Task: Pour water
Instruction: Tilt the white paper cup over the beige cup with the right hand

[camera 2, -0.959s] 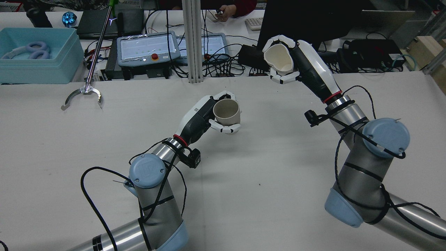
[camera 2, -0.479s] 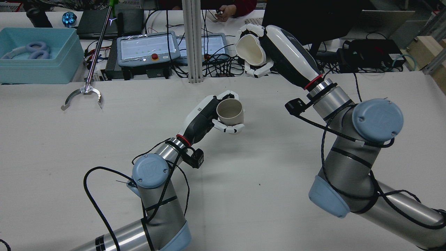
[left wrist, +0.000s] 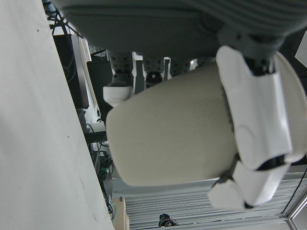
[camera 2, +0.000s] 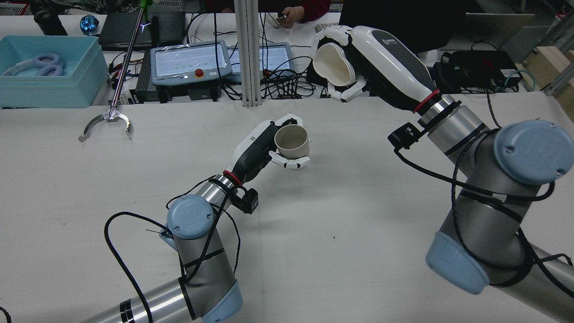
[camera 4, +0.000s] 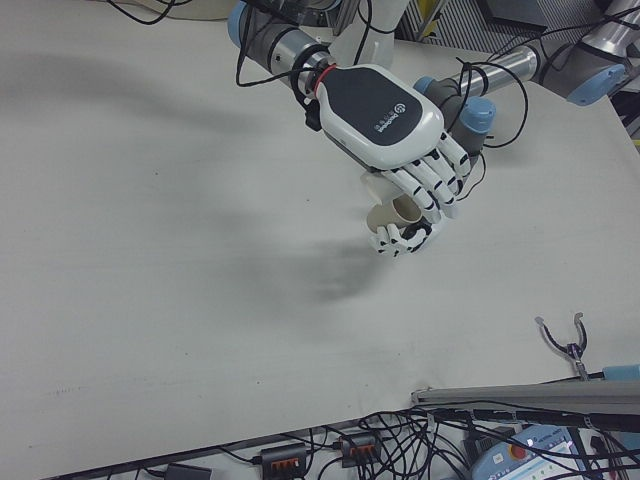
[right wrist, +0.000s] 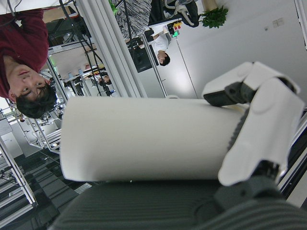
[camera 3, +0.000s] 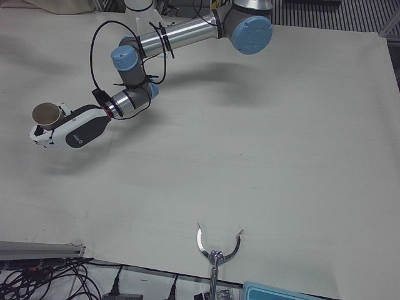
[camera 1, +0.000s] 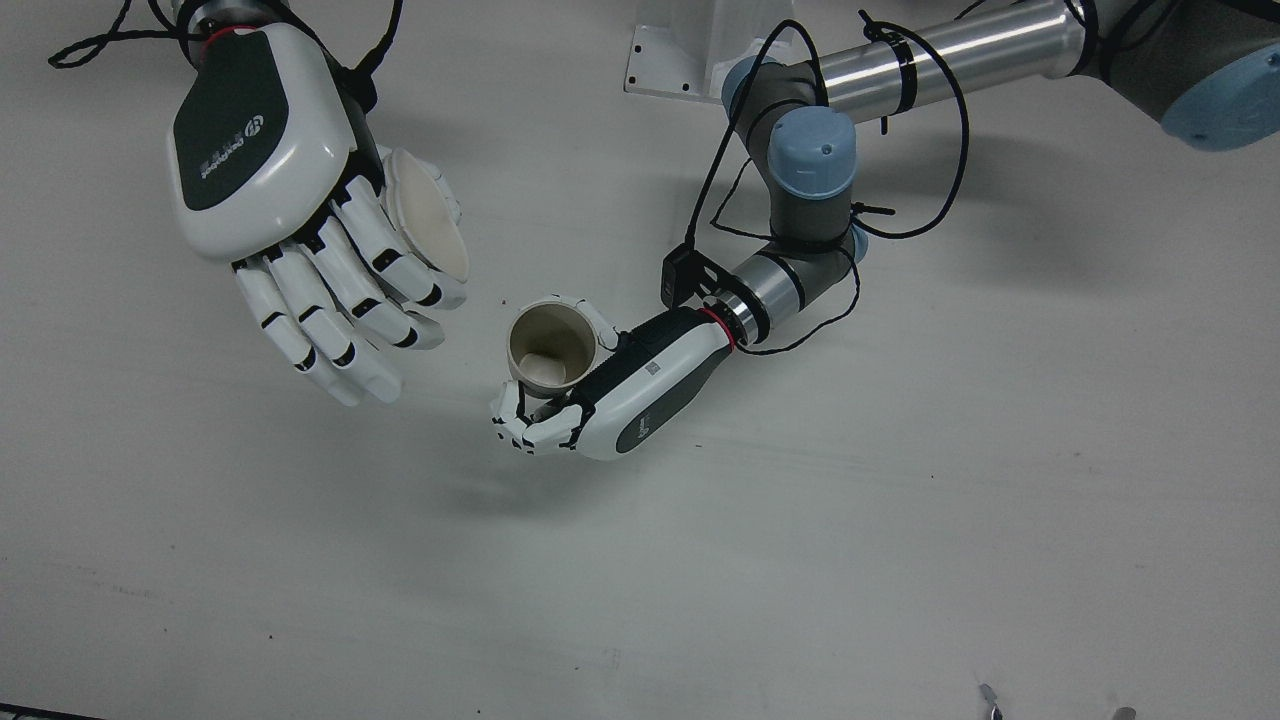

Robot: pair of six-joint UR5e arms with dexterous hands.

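Observation:
My left hand (camera 2: pixel 264 150) is shut on a beige paper cup (camera 2: pixel 291 141), held upright well above the table's middle, mouth up (camera 1: pixel 548 345). My right hand (camera 2: pixel 376 58) is shut on a white paper cup (camera 2: pixel 334 65), raised high and tipped on its side with its mouth toward the beige cup. From above, the white cup (camera 1: pixel 425 215) sits apart from the beige one, in my right hand (camera 1: pixel 280 190). The left hand view is filled by the beige cup (left wrist: pixel 168 139), the right hand view by the white cup (right wrist: pixel 144 139). The left-front view has my left hand (camera 3: pixel 72 130) with its cup (camera 3: pixel 47 114).
A metal grabber claw (camera 2: pixel 107 121) lies at the table's far left edge, also in the left-front view as a claw (camera 3: pixel 215 247). Beyond the table stand a teal bin (camera 2: pixel 45 72), teach pendants (camera 2: pixel 190 60) and cables. A person's hand (camera 2: pixel 291 15) is at the back.
My right arm has swung the white cup toward the centre and raised its elbow, with the cup staying tipped. My left hand with the beige cup has barely shifted.

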